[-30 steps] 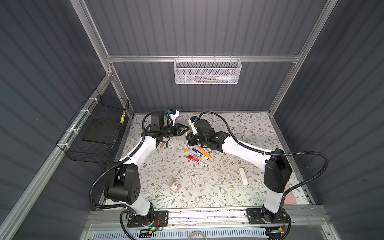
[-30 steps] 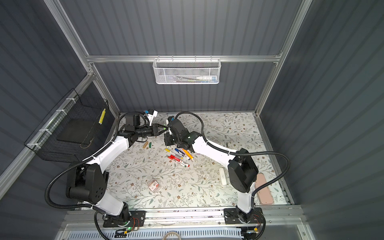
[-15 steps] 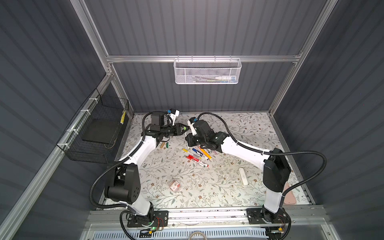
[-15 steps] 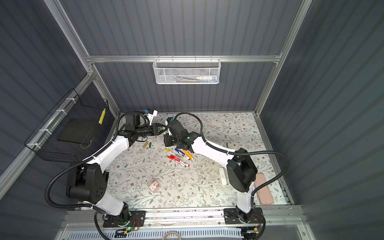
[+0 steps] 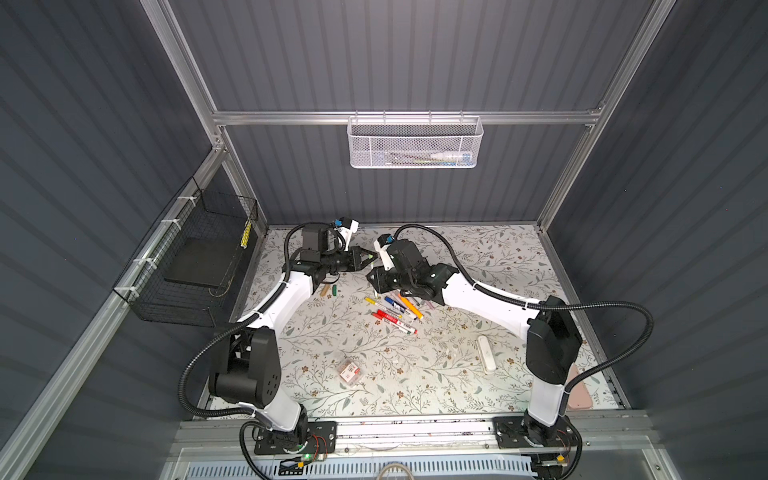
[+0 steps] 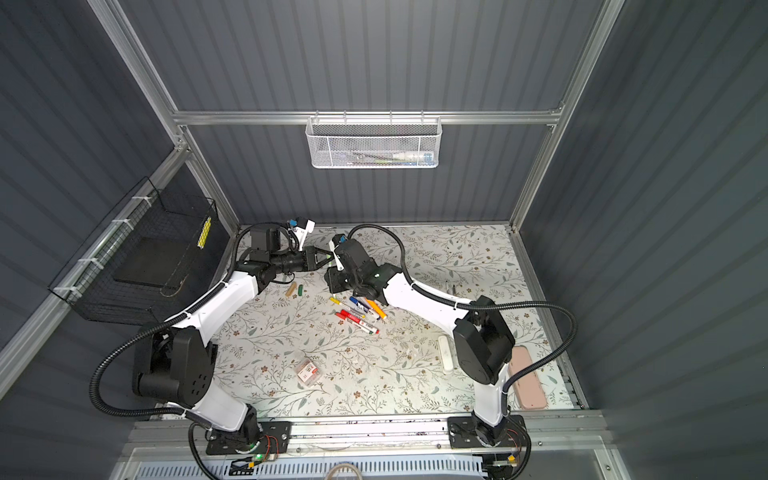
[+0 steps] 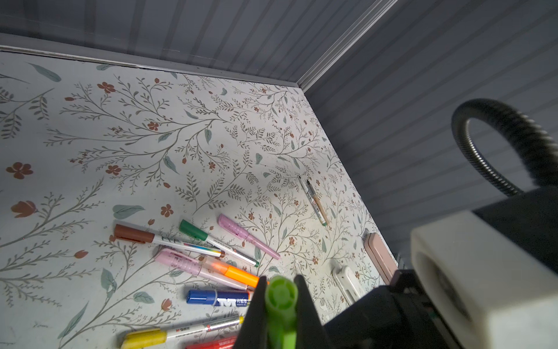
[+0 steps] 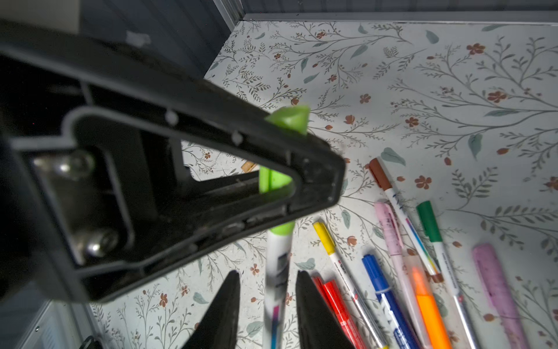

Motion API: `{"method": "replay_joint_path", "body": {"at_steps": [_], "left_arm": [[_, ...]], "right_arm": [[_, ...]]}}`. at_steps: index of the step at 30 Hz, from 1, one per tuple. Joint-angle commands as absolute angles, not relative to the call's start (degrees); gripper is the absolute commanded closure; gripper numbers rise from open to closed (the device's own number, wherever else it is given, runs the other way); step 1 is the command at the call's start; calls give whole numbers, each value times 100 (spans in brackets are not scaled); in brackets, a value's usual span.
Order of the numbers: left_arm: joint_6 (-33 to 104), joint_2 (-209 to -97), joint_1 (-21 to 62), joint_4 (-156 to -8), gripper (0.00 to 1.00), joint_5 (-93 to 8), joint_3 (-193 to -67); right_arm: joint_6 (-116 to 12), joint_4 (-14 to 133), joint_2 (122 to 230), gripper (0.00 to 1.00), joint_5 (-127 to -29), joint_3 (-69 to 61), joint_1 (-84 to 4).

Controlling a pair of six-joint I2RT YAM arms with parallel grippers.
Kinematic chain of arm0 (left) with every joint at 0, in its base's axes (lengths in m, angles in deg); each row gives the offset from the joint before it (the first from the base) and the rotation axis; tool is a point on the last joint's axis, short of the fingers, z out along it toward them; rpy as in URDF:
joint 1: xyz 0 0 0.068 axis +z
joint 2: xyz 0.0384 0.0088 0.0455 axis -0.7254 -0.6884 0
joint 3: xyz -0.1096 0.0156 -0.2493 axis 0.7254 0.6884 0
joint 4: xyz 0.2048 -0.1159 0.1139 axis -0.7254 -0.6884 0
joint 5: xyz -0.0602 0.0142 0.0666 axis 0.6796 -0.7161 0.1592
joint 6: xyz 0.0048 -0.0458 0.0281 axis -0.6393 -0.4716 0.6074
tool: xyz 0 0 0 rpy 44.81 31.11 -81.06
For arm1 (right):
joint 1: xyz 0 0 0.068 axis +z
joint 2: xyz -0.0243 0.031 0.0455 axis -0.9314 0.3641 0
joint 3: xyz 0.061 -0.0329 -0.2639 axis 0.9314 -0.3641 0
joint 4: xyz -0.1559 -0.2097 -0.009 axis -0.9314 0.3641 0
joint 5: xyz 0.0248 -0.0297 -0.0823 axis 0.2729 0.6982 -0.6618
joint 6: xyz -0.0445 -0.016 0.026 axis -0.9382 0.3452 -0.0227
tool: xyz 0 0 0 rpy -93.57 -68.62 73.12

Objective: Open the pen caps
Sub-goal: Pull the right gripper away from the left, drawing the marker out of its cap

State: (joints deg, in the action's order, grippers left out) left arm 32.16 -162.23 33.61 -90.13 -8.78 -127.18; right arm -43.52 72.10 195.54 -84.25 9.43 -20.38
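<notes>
1. Left wrist view: the left gripper (image 7: 280, 279) is clenched on a lime-green pen cap (image 7: 281, 297); the cap's round end faces the camera, pinched between both fingers.
2. Right wrist view: the same cap protrudes on either side of the left claw; a white pen barrel (image 8: 277, 269) runs on below it, blurred; whether the cap is seated on the barrel or parted from it cannot be told.
3. The right gripper (image 8: 266, 273) is released; its fingers (image 8: 232, 302) flank the barrel with a gap on each side, touching nothing.
4. In both top views the two claws sit close together above the far left part of the floral table (image 5: 511, 257), over the heap of pens.
5. On the table, caps on their pens: brown cap (image 8: 381, 173); yellow cap (image 8: 324, 237); blue cap (image 8: 373, 266); dark green cap (image 8: 428, 220); pink cap (image 8: 388, 223); an orange highlighter (image 8: 425, 299) lies among them.
6. In a top view, a loose tan cap (image 5: 324, 290) and a loose green cap (image 5: 333, 289) lie side by side beside the left arm.
7. A white oblong case (image 5: 485, 352) lies well apart, near the right arm's base.
</notes>
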Motion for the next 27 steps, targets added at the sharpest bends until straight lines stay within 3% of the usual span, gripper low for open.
{"method": "replay_joint_path", "body": {"at_steps": [1, 6, 9, 27], "left_arm": [[3086, -16072, 3349, -8800, 100, -589, -12671], [3051, -16029, 3349, -8867, 100, -568, -12715], [2956, -16020, 3349, -8791, 100, -459, -12721], [3429, -16325, 3894, -9671, 100, -700, -14316]], "right_arm": [[-4326, 7015, 19647, 68, -8182, 931, -2127], [-4387, 6983, 19658, 84, -8181, 950, -2154], [-4436, 7095, 19718, 100, -8210, 1035, -2163], [-3986, 6352, 19280, 100, -7993, -697, -1583]]}}
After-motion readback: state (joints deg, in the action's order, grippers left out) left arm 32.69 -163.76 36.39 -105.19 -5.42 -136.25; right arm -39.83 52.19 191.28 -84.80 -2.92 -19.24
